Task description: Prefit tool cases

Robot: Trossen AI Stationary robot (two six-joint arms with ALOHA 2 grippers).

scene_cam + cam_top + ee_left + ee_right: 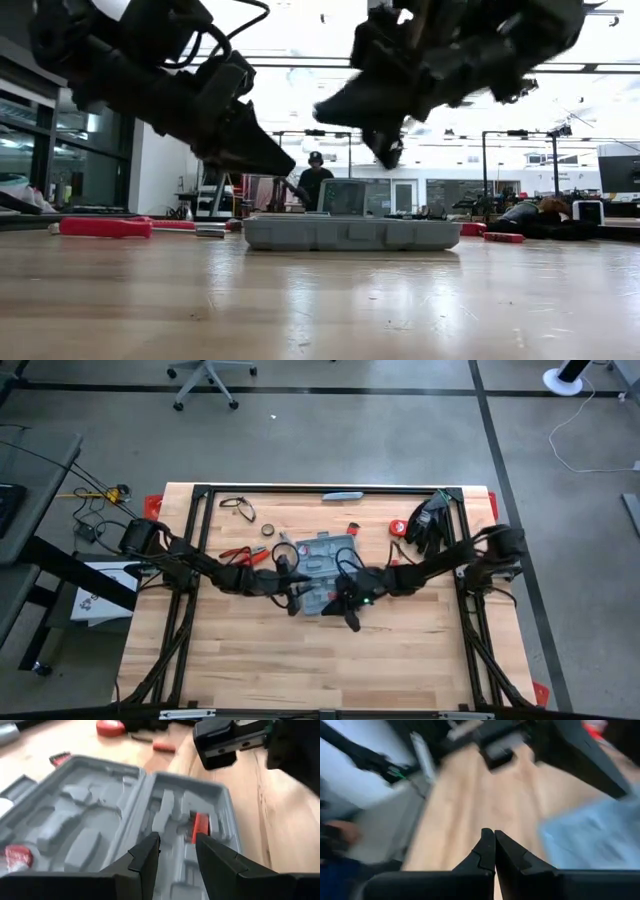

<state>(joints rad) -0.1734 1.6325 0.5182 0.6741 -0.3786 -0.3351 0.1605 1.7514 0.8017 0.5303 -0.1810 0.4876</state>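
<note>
From above, the tool case (322, 570) lies open and flat in the middle of the table (250, 660), its long side slanting toward the far right corner. My left gripper (292, 592) is at its left end and my right gripper (352, 618) at its near right corner.

From table height, the case sits under both grippers, not touching.

My left fingers (145, 857) are a little apart, holding nothing, just over the case.

My right fingers (485, 851) are pressed together, empty.

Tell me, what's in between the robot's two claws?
The open tool case: its near edge lies between the left gripper and the right gripper, which both hang above it. The high view shows it best.
</note>
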